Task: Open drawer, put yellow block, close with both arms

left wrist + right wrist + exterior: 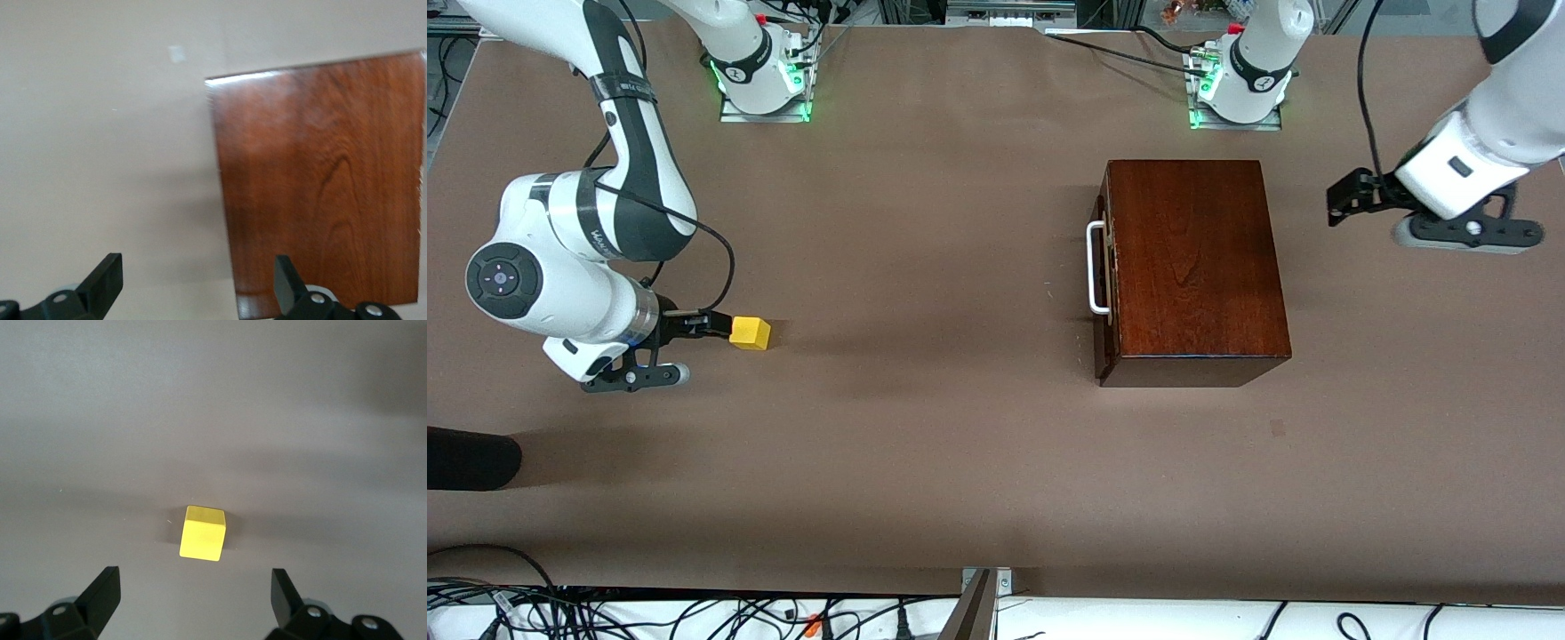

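A brown paper-covered table (925, 444) fills the scene, seen from a high camera facing two white jointed robot arms.

Nearest that camera, toward the right arm's end of the table, a small bright yellow cube (750, 332) rests on the table surface. The right arm's black two-finger gripper (710, 324) hangs over the table just beside the cube. In the right wrist view its fingers (100, 592) stand wide apart, gripping nothing, and the yellow cube (203, 533) lies on the table between their lines but clear of both tips.

Toward the left arm's end stands a glossy dark reddish-brown wooden box (1193, 267), well apart from the cube. Its drawer (1104, 267) is pushed in, the front flush with the box, with a white U-shaped handle (1096, 268) facing the right arm's end of the table.

The left arm's black gripper (1344, 197) hovers over bare table beside the box. In the left wrist view its fingers (107, 280) are spread wide with nothing between them, above the edge of the box top (320, 180).

The two arm bases (760, 76) stand farthest from the camera.
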### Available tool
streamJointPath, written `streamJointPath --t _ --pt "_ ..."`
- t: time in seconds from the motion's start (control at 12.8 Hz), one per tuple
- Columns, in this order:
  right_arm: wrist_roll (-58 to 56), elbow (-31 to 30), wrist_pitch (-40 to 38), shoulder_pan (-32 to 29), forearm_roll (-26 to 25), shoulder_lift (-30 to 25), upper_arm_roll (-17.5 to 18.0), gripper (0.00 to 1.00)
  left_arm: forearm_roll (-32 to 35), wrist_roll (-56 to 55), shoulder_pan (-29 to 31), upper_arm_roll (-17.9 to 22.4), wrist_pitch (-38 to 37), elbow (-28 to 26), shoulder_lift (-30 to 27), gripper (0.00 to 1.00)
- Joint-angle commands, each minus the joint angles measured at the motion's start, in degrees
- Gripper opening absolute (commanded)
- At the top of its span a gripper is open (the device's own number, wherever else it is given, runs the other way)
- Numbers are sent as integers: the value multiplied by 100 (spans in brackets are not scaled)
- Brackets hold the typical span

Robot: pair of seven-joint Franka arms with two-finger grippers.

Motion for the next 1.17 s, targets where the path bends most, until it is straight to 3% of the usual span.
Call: streamJointPath --t 0.0,0.39,0.7,1.1 --pt "-44 -12 -49 -12 46 -214 -19 100 -104 15 -83 -516 -39 176 410 100" --pt "-44 14 -452 -20 46 -679 -54 100 -8 -1048 -162 -1642 -13 853 1456 100" --pt "-44 -3 -471 -29 46 -689 -133 100 245 -2674 -1030 -1661 5 1494 2291 100" --pt "-44 -47 -480 -29 46 -680 -133 100 625 -2458 -1577 -1652 645 1750 2925 100"
